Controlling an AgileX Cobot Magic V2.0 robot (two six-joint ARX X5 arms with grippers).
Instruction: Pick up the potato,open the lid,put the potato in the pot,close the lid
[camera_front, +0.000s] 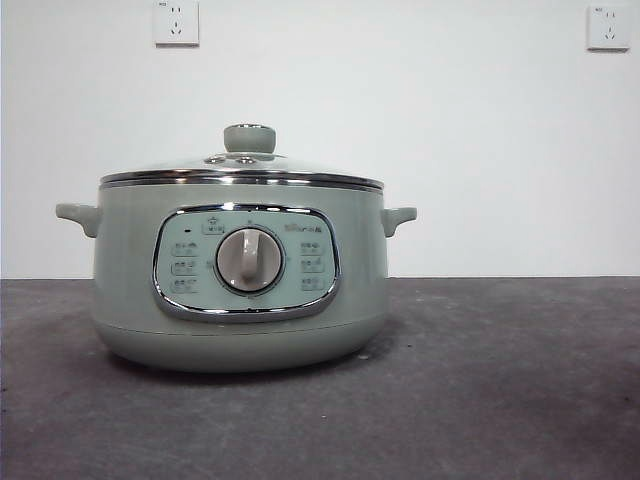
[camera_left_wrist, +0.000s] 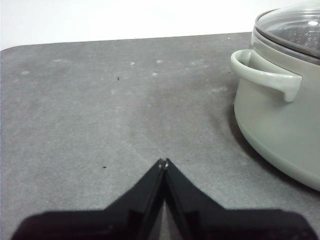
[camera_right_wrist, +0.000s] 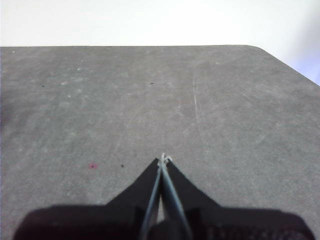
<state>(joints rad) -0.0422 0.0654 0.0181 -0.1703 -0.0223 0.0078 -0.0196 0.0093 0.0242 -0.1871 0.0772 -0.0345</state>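
Note:
The pale sage-green pot (camera_front: 240, 275) stands on the dark table, its dial facing the front view. The glass lid (camera_front: 243, 168) with its green knob sits closed on the pot. In the left wrist view the pot (camera_left_wrist: 280, 115) and one side handle show, with the lid (camera_left_wrist: 292, 25) on top. My left gripper (camera_left_wrist: 164, 162) is shut with nothing in it, over bare table a short way from the pot. My right gripper (camera_right_wrist: 163, 159) is also shut and empty, over bare table, with the pot out of its view. The potato is out of view.
The grey table (camera_front: 500, 380) runs to a white wall with two sockets (camera_front: 176, 22). The table's rounded far corner (camera_right_wrist: 265, 52) shows in the right wrist view.

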